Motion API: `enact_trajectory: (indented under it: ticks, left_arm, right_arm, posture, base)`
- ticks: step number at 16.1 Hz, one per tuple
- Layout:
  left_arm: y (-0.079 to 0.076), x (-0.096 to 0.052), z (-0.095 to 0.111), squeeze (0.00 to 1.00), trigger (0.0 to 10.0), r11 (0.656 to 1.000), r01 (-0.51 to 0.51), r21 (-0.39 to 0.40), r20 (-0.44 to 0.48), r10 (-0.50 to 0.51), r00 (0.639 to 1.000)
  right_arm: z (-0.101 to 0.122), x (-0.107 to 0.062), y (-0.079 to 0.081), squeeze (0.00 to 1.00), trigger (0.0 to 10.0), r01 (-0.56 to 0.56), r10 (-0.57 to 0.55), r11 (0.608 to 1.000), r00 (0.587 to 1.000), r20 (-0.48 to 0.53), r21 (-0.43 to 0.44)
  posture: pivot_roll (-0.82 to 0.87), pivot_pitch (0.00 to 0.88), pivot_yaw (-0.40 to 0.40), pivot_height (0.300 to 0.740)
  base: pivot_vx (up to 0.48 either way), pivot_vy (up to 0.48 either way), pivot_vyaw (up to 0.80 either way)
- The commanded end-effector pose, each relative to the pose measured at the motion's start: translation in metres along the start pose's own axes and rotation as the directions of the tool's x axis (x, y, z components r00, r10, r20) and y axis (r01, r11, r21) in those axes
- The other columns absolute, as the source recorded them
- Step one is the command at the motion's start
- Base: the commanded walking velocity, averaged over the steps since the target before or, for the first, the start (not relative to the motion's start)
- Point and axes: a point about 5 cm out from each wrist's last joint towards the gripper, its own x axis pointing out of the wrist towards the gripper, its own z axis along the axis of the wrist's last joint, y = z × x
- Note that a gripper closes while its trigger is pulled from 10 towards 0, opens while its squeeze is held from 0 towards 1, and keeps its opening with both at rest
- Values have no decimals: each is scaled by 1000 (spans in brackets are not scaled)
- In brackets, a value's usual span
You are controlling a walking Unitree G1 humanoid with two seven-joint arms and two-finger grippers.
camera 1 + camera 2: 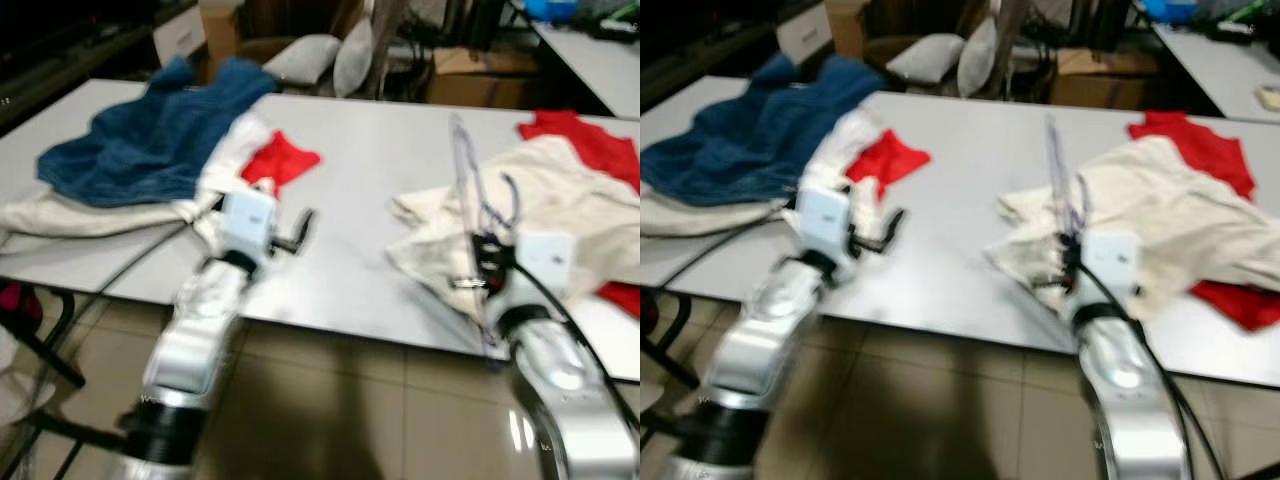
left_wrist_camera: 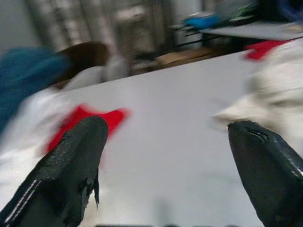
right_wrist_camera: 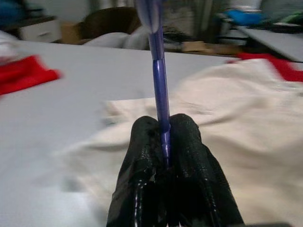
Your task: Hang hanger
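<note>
item, far left of the white rectangular table point(image 1: 360, 150): a crumpled blue denim garment point(image 1: 160, 135) lying on a cream cloth point(image 1: 70, 215), with a small red cloth piece point(image 1: 283, 158) just beside them.

item: our left gripper point(image 2: 165, 165), hovering over the near table edge close to the red piece, fingers spread wide apart, nothing between them.

item, right of centre: our right gripper point(image 3: 163, 137), fingers pinched tight on a thin translucent blue-violet plastic hanger point(image 3: 158, 71). the hanger rises above the rumpled cream garment point(image 1: 500, 215) that lies over a red garment point(image 1: 590, 145) at the table's right.

orientation: the hanger's held bar stands near upright, long axis running up and away from the fingers, tilted a little toward our left. we cannot tell where its hook lies; the frames are blurred.

risks, as we judge them: the grip is narrow, on a slim smooth bar, so the hanger could pivot or slip during a swing. its lower part sits near the cream garment and might snag and drag it. no rail is in sight, so walking may jolt the hold.
</note>
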Motion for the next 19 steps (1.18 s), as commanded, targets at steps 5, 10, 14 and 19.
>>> enact_trajectory:
  ticks: [5,10,14,19]
  left_arm:
    - [6,9,8,733,10000,999,-21,30,19,21,1000]
    - [8,0,1,733,10000,999,-18,48,-11,19,1000]
    - [2,-3,-3,718,10000,1000,-3,-20,-42,2,999]
    - [9,6,0,710,10000,1000,-25,-14,-40,24,999]
  right_arm:
    - [7,4,4,0,10000,-9,9,1000,999,32,-8]
    - [1,-2,10,0,10000,-25,25,1000,1000,9,-3]
    - [-1,-2,4,0,10000,-8,8,1000,1000,-11,15]
    - [-1,-1,-2,0,10000,17,-16,1000,1000,-15,8]
  posture:
    - [-90,0,62,740]
    - [-87,0,46,740]
    - [-85,3,53,740]
    - [-92,0,69,740]
  base:
    - [0,-337,0]
    - [0,-332,0]
    - [0,37,-341]
    - [0,480,-800]
